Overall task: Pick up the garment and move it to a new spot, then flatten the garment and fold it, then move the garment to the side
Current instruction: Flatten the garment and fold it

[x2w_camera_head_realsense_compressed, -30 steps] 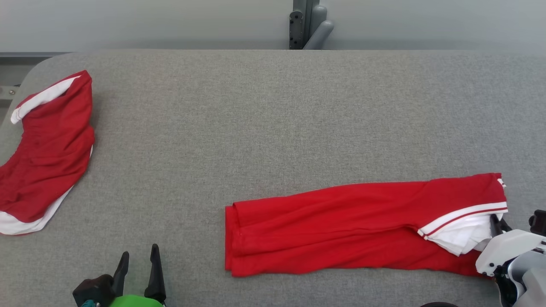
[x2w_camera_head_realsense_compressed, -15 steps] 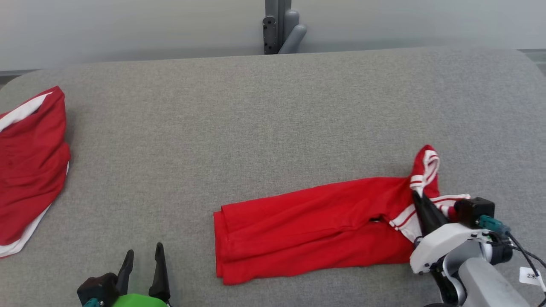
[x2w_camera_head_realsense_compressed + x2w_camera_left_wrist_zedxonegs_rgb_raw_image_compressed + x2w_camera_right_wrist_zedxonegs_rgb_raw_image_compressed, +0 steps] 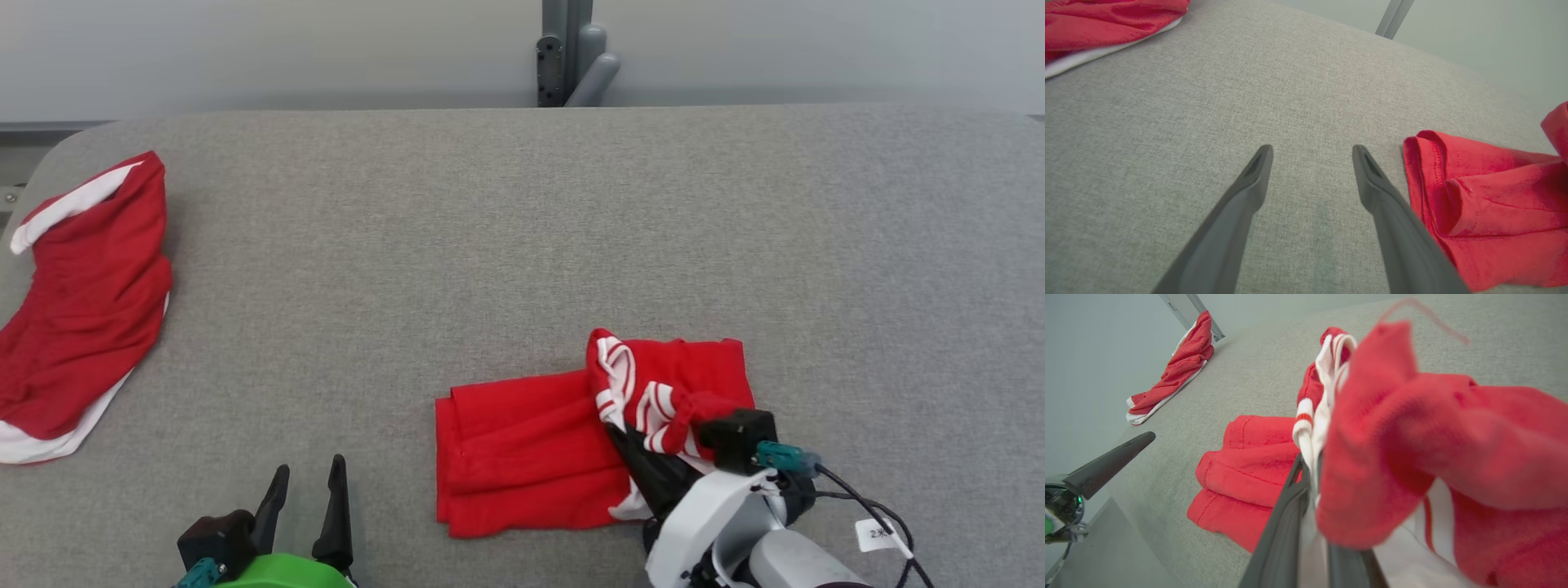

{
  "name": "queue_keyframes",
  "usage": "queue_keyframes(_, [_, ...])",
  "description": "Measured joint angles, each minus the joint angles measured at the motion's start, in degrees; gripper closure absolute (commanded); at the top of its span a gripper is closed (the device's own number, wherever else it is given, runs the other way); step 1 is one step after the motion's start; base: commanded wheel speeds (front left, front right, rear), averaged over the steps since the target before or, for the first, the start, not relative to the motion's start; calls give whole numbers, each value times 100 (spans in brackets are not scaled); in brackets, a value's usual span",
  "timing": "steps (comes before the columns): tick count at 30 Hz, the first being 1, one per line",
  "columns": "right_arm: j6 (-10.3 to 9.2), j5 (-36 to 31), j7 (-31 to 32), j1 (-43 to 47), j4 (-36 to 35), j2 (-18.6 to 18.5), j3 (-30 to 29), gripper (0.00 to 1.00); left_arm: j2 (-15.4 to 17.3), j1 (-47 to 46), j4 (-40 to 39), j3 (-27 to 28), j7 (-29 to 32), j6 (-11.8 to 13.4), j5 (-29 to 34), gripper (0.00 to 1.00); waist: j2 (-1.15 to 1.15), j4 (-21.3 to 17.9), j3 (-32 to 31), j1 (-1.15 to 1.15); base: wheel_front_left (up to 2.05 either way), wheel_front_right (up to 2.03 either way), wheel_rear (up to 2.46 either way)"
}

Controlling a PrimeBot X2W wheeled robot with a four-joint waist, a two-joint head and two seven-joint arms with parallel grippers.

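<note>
Head view: the right claw (image 3: 633, 449), clamped shut on the white-striped waistband end of the long red jersey garment (image 3: 522, 457), holds that end raised above the garment's own middle, over the grey fabric-covered table (image 3: 490, 229). The fold appears to be in hand. The hem half lies flat at the near centre of the table and the gripped half doubles back over it. The next move calls for carrying the waistband on to the hem edge, laying it square, then letting go. The left claw (image 3: 310, 482) waits at the near edge, jaws spread wide and holding nothing. A second red-and-white garment (image 3: 82, 302) lies crumpled at the far left, well apart. A grey metal post (image 3: 571, 57) stands beyond the table's far edge. Nothing blocks the fold's path.

Left wrist view: the left claw's open fingers (image 3: 1253, 179) hover over bare table, with the garment's stitched hem just beside them.

Right wrist view: bunched red and white cloth crowds the shut jaws and hides the fingertips. The loose bundle could, in all likelihood, land rumpled rather than flat. One finger of the left claw juts in from the side, near the hem but apart from it.
</note>
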Motion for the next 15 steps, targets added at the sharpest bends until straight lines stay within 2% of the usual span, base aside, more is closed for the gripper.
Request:
queue_keyframes(5, [0,54,-25,-265,280,283,410,100,2,-13,25,-80,0,-25,-1,0,0,291,21,0,0,0,0])
queue_keyframes(14, [0,223,-304,-739,1010,556,932,100,2,-12,71,-100,0,-52,-3,0,0,795,79,0,0,0,0])
queue_keyframes(15, [0,244,-338,-781,1089,564,970,66,3,-12,71,-89,0,-53,-2,0,0,830,87,0,0,0,0])
